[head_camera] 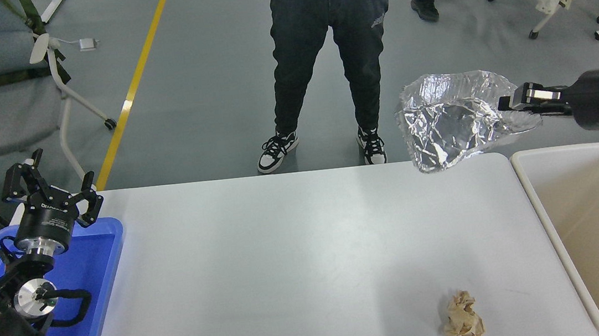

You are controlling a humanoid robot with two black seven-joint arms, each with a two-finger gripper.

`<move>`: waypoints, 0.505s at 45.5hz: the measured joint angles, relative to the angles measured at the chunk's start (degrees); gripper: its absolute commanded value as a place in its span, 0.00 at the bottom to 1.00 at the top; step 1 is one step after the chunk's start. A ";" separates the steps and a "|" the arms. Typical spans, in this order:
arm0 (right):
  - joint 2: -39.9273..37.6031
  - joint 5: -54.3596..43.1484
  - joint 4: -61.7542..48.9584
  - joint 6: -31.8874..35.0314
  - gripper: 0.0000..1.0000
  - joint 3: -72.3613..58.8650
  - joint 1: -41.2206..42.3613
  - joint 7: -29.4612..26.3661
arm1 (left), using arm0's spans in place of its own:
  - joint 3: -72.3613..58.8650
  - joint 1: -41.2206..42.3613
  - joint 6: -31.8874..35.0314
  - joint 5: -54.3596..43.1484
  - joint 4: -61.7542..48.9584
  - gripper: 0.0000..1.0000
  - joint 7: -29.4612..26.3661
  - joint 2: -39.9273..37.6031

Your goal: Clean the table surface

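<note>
Our right gripper (510, 103) has its fingers clenched on a foil sheet (453, 121), above the tabletop (287, 258) far corner beside the tub (523, 178). Our left gripper (48, 189), fingers spread, is parked over the tray (102, 250). 1 paper wad (462, 320) lies on the tabletop near the tub.

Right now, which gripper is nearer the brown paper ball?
Right. The right gripper holds the foil up past the table's far right corner, beyond the paper ball. The left gripper sits over the blue tray, across the table.

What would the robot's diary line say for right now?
right gripper: shut on foil, lifted by the tub | left gripper: open, parked over blue tray | table: paper ball left
</note>
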 measured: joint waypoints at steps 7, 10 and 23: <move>-3.11 -0.26 -5.21 0.11 0.00 -0.06 -3.22 2.51 | 0.02 0.00 0.02 0.00 0.02 1.00 0.00 0.00; -4.40 -0.20 -7.92 0.13 0.00 -0.07 -4.92 3.91 | 0.02 0.00 0.07 0.00 0.03 1.00 0.00 0.00; -6.57 2.66 -21.75 0.12 0.00 0.37 -14.32 10.81 | 0.03 0.03 0.14 0.00 0.01 1.00 0.00 0.02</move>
